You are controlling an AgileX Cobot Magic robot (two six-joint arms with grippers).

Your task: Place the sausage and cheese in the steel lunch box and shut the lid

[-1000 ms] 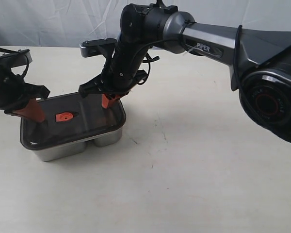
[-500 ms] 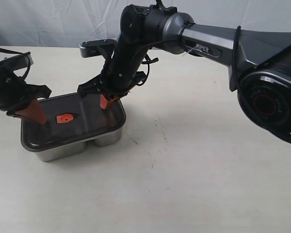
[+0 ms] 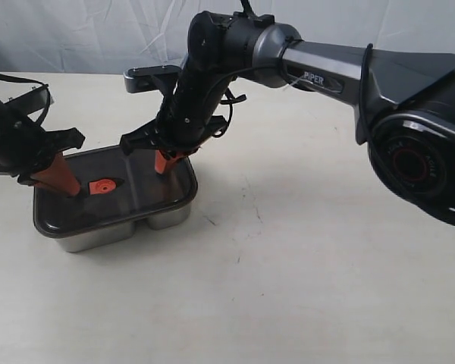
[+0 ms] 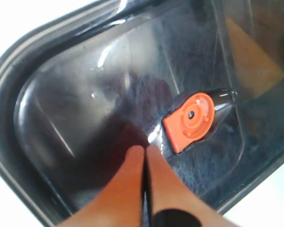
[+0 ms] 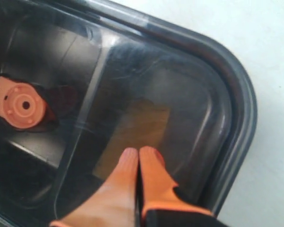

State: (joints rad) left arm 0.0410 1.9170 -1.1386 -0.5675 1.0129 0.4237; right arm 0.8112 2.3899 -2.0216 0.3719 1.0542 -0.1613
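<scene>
A lab-style robot test bench: a plain cream counter [image 3: 311,288], a wrinkled white cloth [image 3: 83,34] hung behind it, and two black robot arms [image 3: 326,72] reaching over it.

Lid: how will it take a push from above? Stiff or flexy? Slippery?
Probably stiff: the lid lies flat across the steel lunch box, with no visible sag under the shut left hand and right hand. Likely slippery: its glossy top shows sharp reflections, so the tips could skid sideways. It seems light, being thin translucent plastic.

A pale tabletop [image 3: 288,288] with faint scuffs meets a wrinkled bluish-white backdrop [image 3: 98,38].
</scene>
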